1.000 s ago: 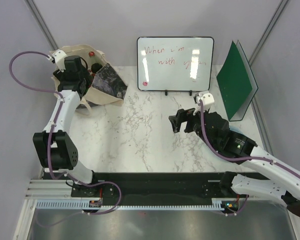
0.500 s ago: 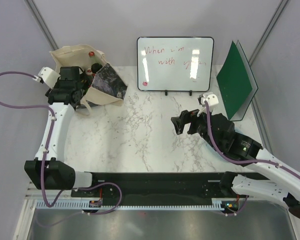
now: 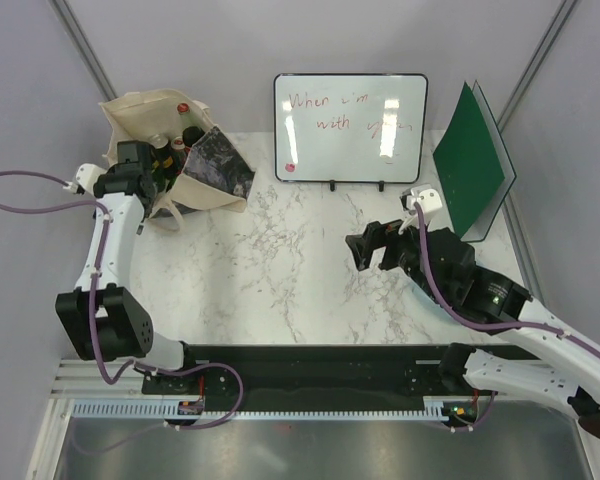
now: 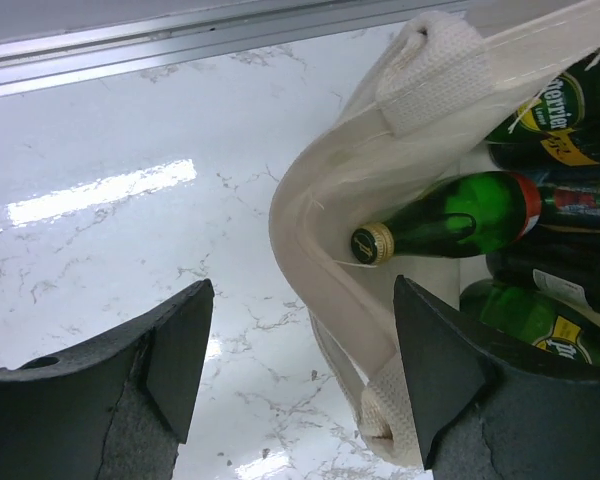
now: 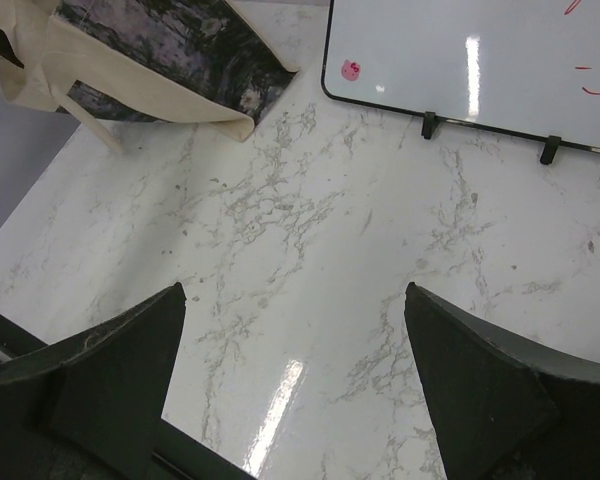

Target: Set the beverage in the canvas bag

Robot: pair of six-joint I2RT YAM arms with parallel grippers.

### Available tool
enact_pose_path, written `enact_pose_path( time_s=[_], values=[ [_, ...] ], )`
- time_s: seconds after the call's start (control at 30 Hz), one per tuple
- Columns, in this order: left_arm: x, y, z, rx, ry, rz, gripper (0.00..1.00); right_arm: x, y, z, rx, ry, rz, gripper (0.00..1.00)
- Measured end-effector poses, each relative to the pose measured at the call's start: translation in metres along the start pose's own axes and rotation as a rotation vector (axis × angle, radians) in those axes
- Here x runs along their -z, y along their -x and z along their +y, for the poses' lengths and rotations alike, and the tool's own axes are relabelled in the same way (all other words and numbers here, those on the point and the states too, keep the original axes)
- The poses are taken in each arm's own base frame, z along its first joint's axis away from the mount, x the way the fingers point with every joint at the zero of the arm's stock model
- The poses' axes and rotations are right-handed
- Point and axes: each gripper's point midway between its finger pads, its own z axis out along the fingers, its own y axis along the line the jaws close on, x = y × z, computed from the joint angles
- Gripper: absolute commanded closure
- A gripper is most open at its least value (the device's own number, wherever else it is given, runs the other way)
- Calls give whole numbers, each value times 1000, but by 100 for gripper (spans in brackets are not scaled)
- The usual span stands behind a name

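At the desk's [image 3: 280, 260] far-left corner, green bottles [image 4: 450, 225] are being contained by the canvas bag [image 4: 320, 200]; both the left tool [image 4: 302, 340], beside its rim, and the right tool [image 5: 295, 350] are being held spread, empty.

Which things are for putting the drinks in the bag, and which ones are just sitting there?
For the job:
- canvas bag
- green bottles, already inside the bag

Just lying about:
- whiteboard with red writing
- green folder standing at the right
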Motion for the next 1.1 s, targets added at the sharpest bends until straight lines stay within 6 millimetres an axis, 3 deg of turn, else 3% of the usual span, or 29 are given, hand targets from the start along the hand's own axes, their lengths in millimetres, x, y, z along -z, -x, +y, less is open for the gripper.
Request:
enact_pose_path(
  time_s=[0.13,0.3,0.4,0.47,0.5,0.57,0.6,0.63,1.1],
  values=[
    [-9,-10,4,23,30,20,31,-3,-3,1,6,-4,12,2],
    [-14,-19,4,36,35,42,32,-7,-4,2,10,-8,23,2],
    [-20,-24,2,37,41,53,42,-8,-4,3,5,-10,26,2],
    [-23,-26,2,38,44,55,51,-9,-3,4,3,-10,27,2],
    [-24,-28,2,39,44,57,64,-9,-2,4,1,-10,25,2],
    [-24,-28,1,40,39,59,77,-10,1,6,-4,-9,22,2],
    [-24,-28,-1,45,34,57,91,-10,2,7,-4,-9,21,2],
    [-24,-27,-1,45,32,56,97,-11,3,7,-5,-9,21,2],
    [-3,-7,-16,35,-89,3,98,-17,-4,1,-19,-65,45,2]
  ],
)
